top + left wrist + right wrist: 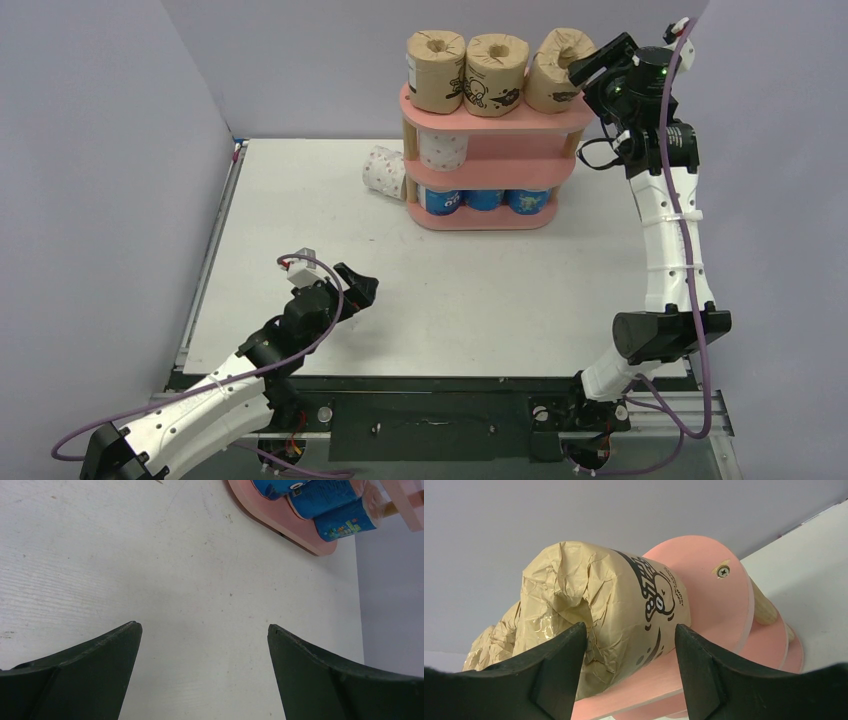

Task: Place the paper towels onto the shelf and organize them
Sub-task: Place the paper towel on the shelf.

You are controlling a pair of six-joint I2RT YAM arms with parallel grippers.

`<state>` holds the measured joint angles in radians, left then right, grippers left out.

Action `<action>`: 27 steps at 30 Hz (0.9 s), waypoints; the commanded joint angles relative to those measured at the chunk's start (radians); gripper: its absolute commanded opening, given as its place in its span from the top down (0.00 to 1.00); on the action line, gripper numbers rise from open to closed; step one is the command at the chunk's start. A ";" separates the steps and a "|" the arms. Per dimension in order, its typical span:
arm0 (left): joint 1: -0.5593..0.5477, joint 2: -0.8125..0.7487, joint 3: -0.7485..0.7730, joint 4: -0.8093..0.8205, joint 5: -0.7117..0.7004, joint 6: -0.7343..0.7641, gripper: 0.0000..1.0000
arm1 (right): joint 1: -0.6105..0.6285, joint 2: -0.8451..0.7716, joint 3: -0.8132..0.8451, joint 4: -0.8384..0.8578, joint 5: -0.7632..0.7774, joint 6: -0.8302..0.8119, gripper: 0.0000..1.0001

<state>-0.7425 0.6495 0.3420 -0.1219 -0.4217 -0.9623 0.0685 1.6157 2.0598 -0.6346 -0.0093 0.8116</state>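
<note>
Right gripper (630,626): jaws apart, flanking the right brown roll (614,595) on the shelf's (719,610) top tier, not clamped.
Advice: back straight out; the roll leans, so avoid nudging it.
Left gripper (204,625): wide apart above the worktop (150,555).
Remaining: dotted roll (383,170) lies left of the shelf.

One pink shelf (490,172), three brown rolls (497,72), three blue rolls (485,200), two white dotted rolls (443,150) (one lying off it).

A: Room on the shelf (500,170)?
B: Middle tier, right of the white roll (443,150); brown rolls (497,65) fill the top, blue rolls (485,199) the bottom.
A: Approach?
B: Front table (480,300) bare; a dotted roll (382,170) lies by its left end; right gripper (583,68) crowds top right.
</note>
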 commanded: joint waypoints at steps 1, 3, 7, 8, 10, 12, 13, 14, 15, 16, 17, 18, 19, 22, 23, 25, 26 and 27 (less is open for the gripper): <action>0.006 -0.009 0.005 0.035 0.001 -0.004 0.03 | 0.009 0.008 0.053 0.027 -0.004 0.005 0.39; 0.007 -0.009 0.004 0.034 0.002 -0.006 0.03 | 0.009 0.013 0.059 0.024 -0.003 0.005 0.39; 0.008 -0.014 -0.001 0.033 0.001 -0.007 0.03 | 0.010 0.017 0.068 0.022 -0.005 0.007 0.37; 0.008 -0.014 -0.002 0.033 0.000 -0.007 0.03 | 0.009 0.019 0.069 0.022 -0.007 0.009 0.36; 0.008 -0.014 -0.003 0.035 0.001 -0.009 0.03 | 0.012 0.024 0.073 0.018 -0.006 0.009 0.35; 0.007 -0.012 -0.003 0.036 0.001 -0.010 0.03 | 0.012 0.030 0.088 0.003 -0.005 0.006 0.34; 0.007 -0.010 -0.003 0.036 0.002 -0.011 0.03 | 0.013 0.033 0.091 0.002 -0.006 0.006 0.34; 0.007 -0.011 -0.004 0.036 0.003 -0.012 0.03 | 0.014 0.035 0.092 0.001 -0.007 0.007 0.34; 0.008 -0.011 -0.004 0.036 0.003 -0.013 0.03 | 0.014 0.035 0.093 0.001 -0.007 0.007 0.33; 0.008 -0.011 -0.005 0.036 0.004 -0.013 0.03 | 0.015 0.033 0.093 0.001 -0.007 0.007 0.33; 0.007 -0.013 -0.006 0.036 0.004 -0.013 0.03 | 0.015 0.032 0.093 0.000 -0.007 0.008 0.33; 0.007 -0.015 -0.006 0.036 0.004 -0.013 0.03 | 0.016 0.031 0.093 0.001 -0.007 0.008 0.33; 0.007 -0.016 -0.007 0.035 0.003 -0.013 0.03 | 0.016 0.029 0.093 0.000 -0.007 0.008 0.32; 0.007 -0.022 -0.006 0.033 0.002 -0.013 0.03 | 0.015 0.024 0.092 0.000 -0.002 0.008 0.29; 0.008 -0.022 -0.005 0.033 0.002 -0.013 0.03 | 0.015 0.022 0.092 0.000 -0.001 0.008 0.29; 0.008 -0.021 -0.005 0.034 0.003 -0.013 0.03 | 0.016 0.019 0.091 0.000 -0.003 0.008 0.28; 0.008 -0.021 -0.005 0.033 0.003 -0.013 0.03 | 0.015 0.018 0.091 0.000 -0.003 0.008 0.28; 0.008 -0.021 -0.005 0.032 0.003 -0.013 0.03 | 0.016 0.016 0.091 0.000 -0.003 0.006 0.28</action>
<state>-0.7422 0.6373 0.3355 -0.1223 -0.4213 -0.9665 0.0788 1.6440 2.1155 -0.6487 -0.0093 0.8211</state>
